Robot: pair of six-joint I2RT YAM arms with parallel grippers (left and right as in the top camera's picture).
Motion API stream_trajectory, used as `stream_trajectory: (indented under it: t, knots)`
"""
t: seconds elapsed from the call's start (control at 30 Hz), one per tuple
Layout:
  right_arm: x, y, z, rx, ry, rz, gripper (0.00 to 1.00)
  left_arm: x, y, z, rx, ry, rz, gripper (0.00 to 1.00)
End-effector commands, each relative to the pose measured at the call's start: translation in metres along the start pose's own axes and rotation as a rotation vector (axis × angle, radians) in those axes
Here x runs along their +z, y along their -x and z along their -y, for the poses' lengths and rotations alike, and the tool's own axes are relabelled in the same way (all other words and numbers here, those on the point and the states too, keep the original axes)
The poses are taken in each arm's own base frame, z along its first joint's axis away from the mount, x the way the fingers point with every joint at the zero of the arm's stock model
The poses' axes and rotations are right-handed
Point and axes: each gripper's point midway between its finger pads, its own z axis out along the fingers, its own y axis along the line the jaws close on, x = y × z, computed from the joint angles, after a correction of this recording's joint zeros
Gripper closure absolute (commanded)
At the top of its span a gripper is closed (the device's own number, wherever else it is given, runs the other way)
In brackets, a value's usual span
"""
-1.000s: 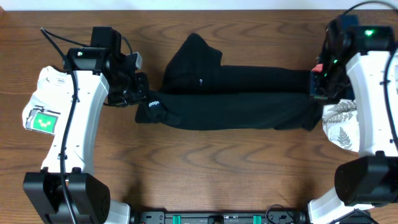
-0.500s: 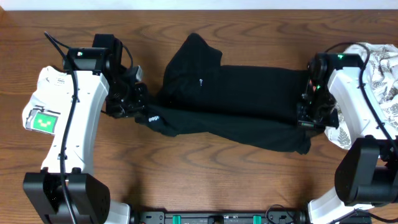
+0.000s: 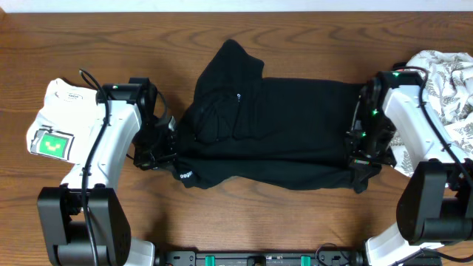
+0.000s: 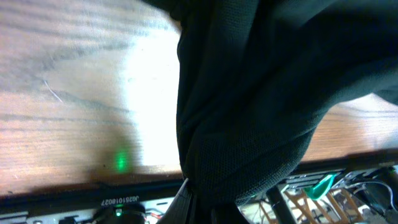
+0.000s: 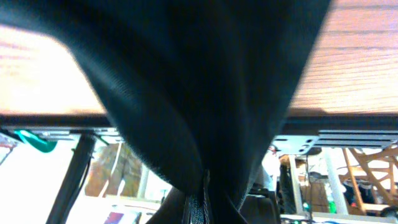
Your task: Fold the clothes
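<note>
Looking from overhead, the black garment (image 3: pixel 288 118) lies lengthwise across the middle of the bench (image 3: pixel 259 222). My left hand (image 3: pixel 164 157) and right hand (image 3: pixel 360 161) pinch its ends near the bench's middle. Left wrist view: cloth bunched in my closed grip. Right wrist view: the same. I should carry both ends level and together, so the fold lands straight.

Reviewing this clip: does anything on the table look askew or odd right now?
Yes. The black garment is not flat: its far-left end bunches into a crumpled peak, and its near edge runs unevenly between the left claw and right claw, both shut on it.
</note>
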Motion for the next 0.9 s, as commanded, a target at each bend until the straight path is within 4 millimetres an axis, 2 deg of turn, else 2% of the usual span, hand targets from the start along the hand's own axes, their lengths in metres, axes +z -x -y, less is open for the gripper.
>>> stream_trajectory:
  t: [0.0,0.13,0.3,0.43,0.63,0.73,0.87]
  knots:
    - [0.009,-0.009,-0.015,-0.06,0.001,-0.036,0.93,0.002,-0.001,-0.005,-0.002,0.011,-0.009,0.94]
    - [0.021,0.006,-0.026,-0.033,-0.007,0.02,0.96,0.002,0.005,-0.003,0.005,0.002,0.015,0.94]
    - [0.017,0.034,-0.027,0.029,0.022,0.133,0.99,-0.003,0.023,0.001,0.001,-0.012,0.089,0.94]
    - [0.01,0.059,-0.006,0.109,-0.003,0.23,0.99,-0.01,0.046,0.006,0.013,-0.026,0.183,0.94]
    - [-0.006,0.099,0.036,0.22,-0.026,0.393,0.99,-0.023,0.091,0.008,-0.001,-0.026,0.374,0.94]
    - [-0.014,0.116,0.049,0.262,-0.001,0.465,0.99,-0.034,0.115,0.009,-0.008,-0.022,0.484,0.94]
    - [-0.017,0.122,0.056,0.283,0.011,0.493,0.98,-0.04,0.127,0.013,0.004,-0.033,0.537,0.94]
